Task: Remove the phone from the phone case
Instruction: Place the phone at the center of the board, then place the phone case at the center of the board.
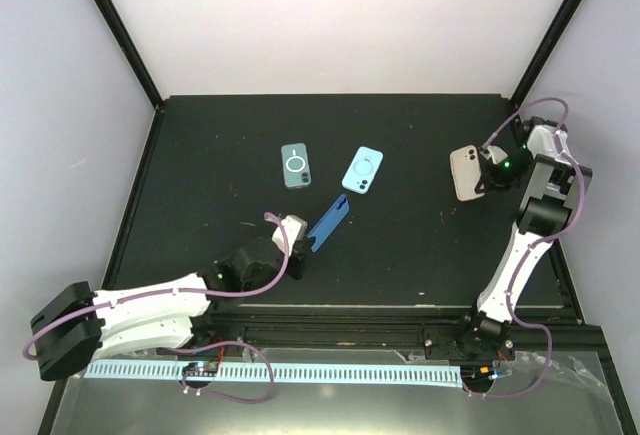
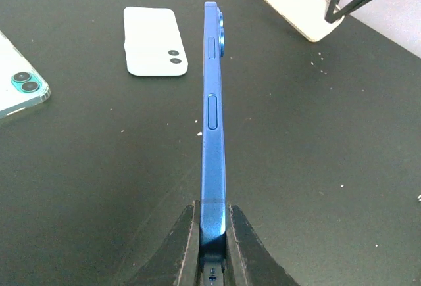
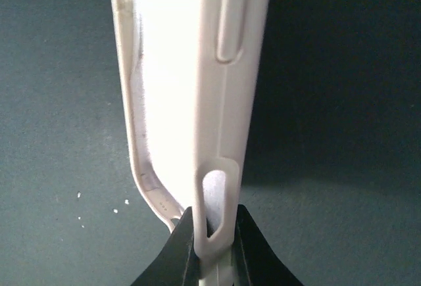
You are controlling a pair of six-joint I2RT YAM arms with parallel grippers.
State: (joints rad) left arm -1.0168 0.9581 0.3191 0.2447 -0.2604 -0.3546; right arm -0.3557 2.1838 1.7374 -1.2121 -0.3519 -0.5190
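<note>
My left gripper (image 1: 299,240) (image 2: 212,233) is shut on the bottom end of a blue phone (image 1: 330,223) (image 2: 212,121). The phone stands on its long edge, side buttons up, just above the black table, with no case on it. At the far right my right gripper (image 1: 486,175) (image 3: 212,230) is shut on one end of a cream phone case (image 1: 465,173) (image 3: 191,69) and holds it up off the table. In the right wrist view the case's hollow inside is lit and nothing sits in it. The left wrist view has the case (image 2: 297,6) at its top right.
A green cased phone (image 1: 296,165) (image 2: 20,83) and a light blue cased phone (image 1: 363,172) (image 2: 154,41) lie face down at the table's middle back. Black frame posts and pale walls close in the table (image 1: 420,255) at the left, right and back.
</note>
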